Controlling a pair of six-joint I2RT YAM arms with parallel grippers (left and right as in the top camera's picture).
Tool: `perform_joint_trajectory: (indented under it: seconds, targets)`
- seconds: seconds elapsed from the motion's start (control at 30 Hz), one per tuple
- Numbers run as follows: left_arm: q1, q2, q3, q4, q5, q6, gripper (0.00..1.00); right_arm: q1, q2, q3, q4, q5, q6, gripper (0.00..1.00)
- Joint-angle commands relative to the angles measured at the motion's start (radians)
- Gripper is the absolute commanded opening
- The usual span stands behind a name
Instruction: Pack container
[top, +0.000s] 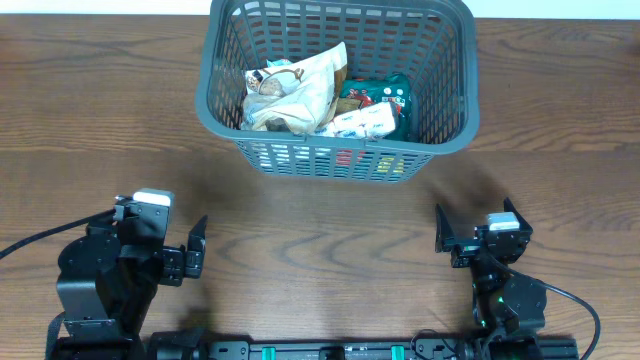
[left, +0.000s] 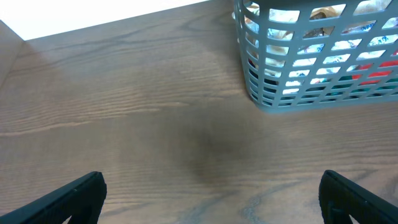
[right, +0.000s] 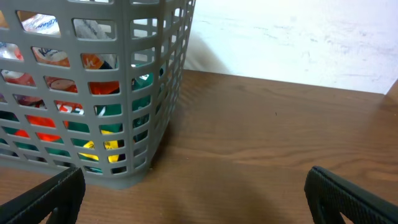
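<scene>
The container (top: 455, 112), a dark grey lattice basket, stands at the table's far middle. It holds several snack packets: a beige one (top: 300, 88), a green one (top: 385, 95) and a white one (top: 360, 123). The basket also shows in the left wrist view (left: 267, 99) and in the right wrist view (right: 155, 124). My left gripper (top: 197, 250) is open and empty near the front left, above bare wood (left: 208, 199). My right gripper (top: 443, 232) is open and empty near the front right (right: 196, 196). Both are well short of the basket.
The wooden table (top: 320, 230) runs between the grippers and the basket. A pale wall lies beyond the table's far edge in the right wrist view (right: 298, 37). A black cable (top: 30, 243) trails off the left arm.
</scene>
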Motion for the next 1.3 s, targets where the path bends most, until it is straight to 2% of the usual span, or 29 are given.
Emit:
perform_joint_trajectory:
  seconds: [0.0, 0.37, 0.53, 0.83, 1.0, 1.13, 1.27]
  targets:
    - [0.005, -0.003, -0.001, 0.001, -0.008, -0.005, 0.99, 0.010, -0.012, -0.007, 0.002, 0.013, 0.016, 0.99]
    - [0.005, -0.010, -0.002, -0.003, -0.007, -0.006, 0.99, 0.010, -0.012, -0.007, 0.003, 0.013, 0.016, 0.99]
    - [0.004, -0.089, -0.076, 0.038, 0.108, -0.005, 0.99, 0.010, -0.012, -0.007, 0.003, 0.013, 0.016, 0.99]
    - [0.000, -0.334, -0.480, 0.479, 0.128, -0.005, 0.99, 0.010, -0.011, -0.007, 0.002, 0.012, 0.016, 0.99]
    - [0.000, -0.418, -0.639, 0.696, 0.123, -0.004, 0.99, 0.010, -0.011, -0.007, 0.003, 0.013, 0.016, 0.99]
    - [0.000, -0.475, -0.744, 0.826, 0.116, -0.001, 0.99, 0.010, -0.011, -0.007, 0.003, 0.013, 0.016, 0.99]
    - [-0.002, -0.524, -0.830, 0.893, 0.116, 0.002, 0.99, 0.010, -0.011, -0.007, 0.003, 0.013, 0.016, 0.99]
